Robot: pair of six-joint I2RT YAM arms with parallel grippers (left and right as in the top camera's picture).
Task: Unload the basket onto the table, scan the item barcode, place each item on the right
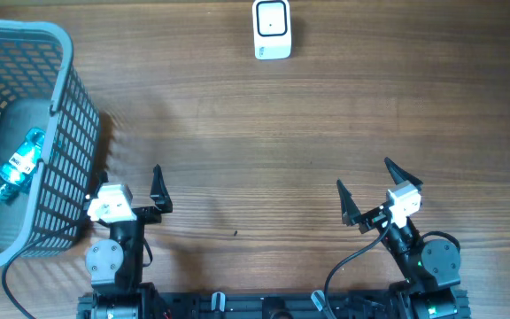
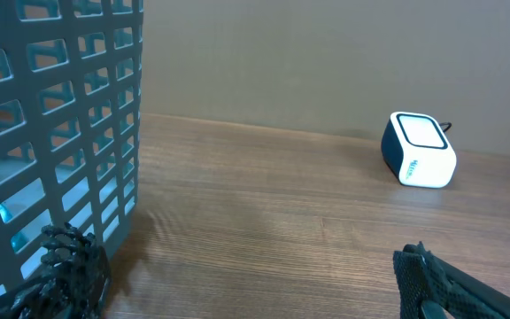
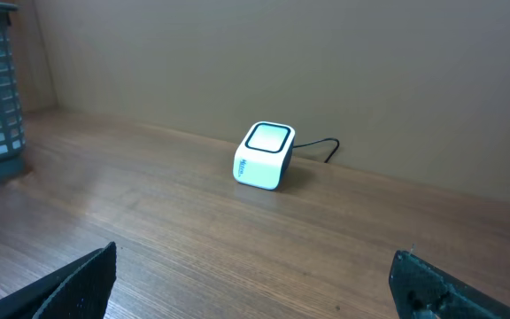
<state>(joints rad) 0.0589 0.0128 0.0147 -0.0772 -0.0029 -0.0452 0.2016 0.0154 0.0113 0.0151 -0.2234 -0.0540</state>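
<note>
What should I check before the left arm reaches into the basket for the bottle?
1. Left gripper open and empty: ok.
2. Right gripper open and empty: ok.
3. Bottle located: ok, lying inside the basket.
4. Barcode side of the bottle facing up: cannot tell, too small.
5. Scanner unblocked: ok, alone at the far side of the table.
6. Gap between left gripper and basket wall: cannot tell, very close.
</note>
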